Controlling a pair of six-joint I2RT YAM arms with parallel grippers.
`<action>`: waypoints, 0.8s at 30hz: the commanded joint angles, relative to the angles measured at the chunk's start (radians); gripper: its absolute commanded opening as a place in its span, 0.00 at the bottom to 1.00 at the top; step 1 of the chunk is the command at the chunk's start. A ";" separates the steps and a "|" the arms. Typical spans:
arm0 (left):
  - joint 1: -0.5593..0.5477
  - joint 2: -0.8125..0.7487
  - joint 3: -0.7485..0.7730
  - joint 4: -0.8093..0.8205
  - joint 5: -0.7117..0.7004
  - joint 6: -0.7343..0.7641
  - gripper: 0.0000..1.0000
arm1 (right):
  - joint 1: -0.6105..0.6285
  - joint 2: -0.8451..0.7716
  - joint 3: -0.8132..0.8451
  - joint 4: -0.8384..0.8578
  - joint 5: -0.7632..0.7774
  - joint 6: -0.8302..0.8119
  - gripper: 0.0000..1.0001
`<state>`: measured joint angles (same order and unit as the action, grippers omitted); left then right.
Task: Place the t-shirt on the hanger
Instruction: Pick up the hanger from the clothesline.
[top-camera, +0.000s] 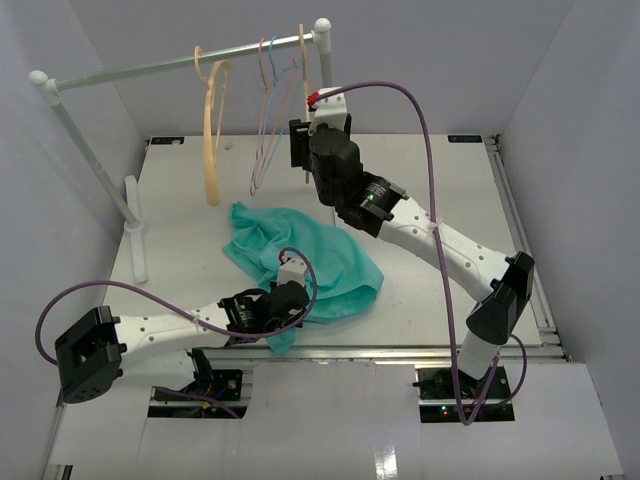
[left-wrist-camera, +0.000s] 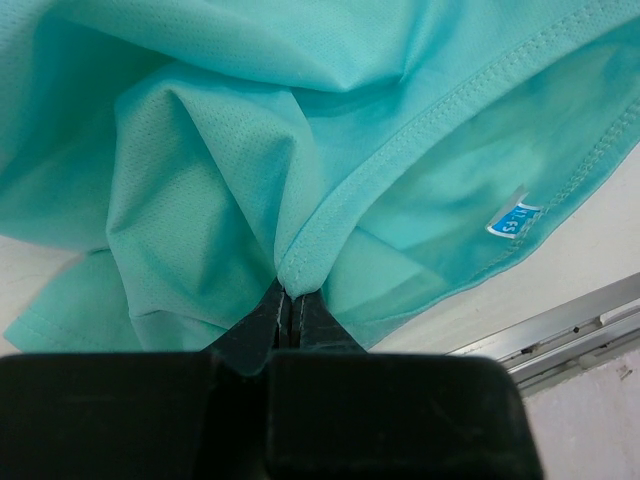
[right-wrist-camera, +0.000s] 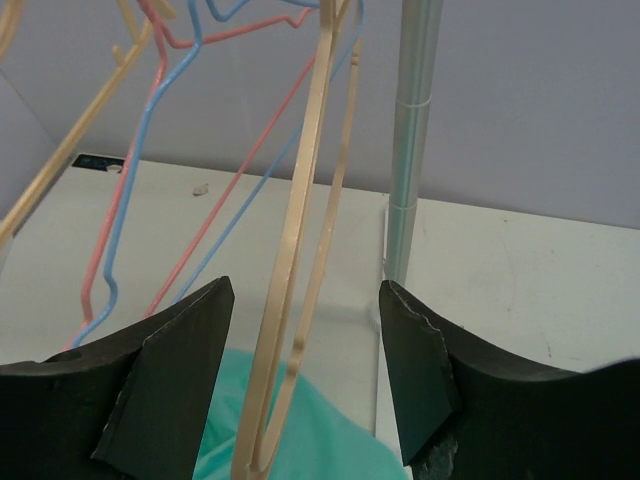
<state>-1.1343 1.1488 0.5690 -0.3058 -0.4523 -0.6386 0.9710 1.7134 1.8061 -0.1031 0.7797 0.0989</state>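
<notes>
The teal t-shirt (top-camera: 300, 255) lies crumpled on the white table. My left gripper (top-camera: 290, 300) is at its near edge. In the left wrist view this gripper (left-wrist-camera: 289, 303) is shut on a folded bit of the t-shirt's (left-wrist-camera: 220, 180) stitched hem. The slim pale hanger (top-camera: 302, 70) hangs from the right end of the rail, and my right gripper (top-camera: 301, 150) is raised to it. In the right wrist view the hanger's (right-wrist-camera: 300, 280) thin arms run down between the open right gripper (right-wrist-camera: 305, 295), nearer the left finger and touching neither. The t-shirt (right-wrist-camera: 320, 450) shows below.
A white rack rail (top-camera: 170, 62) spans the back, with a post (right-wrist-camera: 410, 150) just right of the hanger. It also carries a thicker yellow-tan hanger (top-camera: 212, 130) and thin pink (right-wrist-camera: 240, 150) and blue (right-wrist-camera: 150, 150) hangers. A metal rail (left-wrist-camera: 580, 320) edges the table's near side.
</notes>
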 joint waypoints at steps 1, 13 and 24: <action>-0.004 -0.040 -0.005 0.008 -0.015 -0.012 0.00 | 0.004 0.023 0.053 -0.036 0.101 -0.030 0.63; -0.004 -0.014 0.003 0.000 -0.029 -0.021 0.00 | 0.003 0.074 0.110 -0.038 0.090 -0.085 0.49; -0.004 -0.026 0.002 -0.005 -0.033 -0.024 0.00 | -0.009 0.128 0.188 -0.116 0.104 -0.073 0.32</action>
<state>-1.1343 1.1408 0.5690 -0.3065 -0.4634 -0.6548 0.9693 1.8192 1.9338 -0.1910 0.8557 0.0261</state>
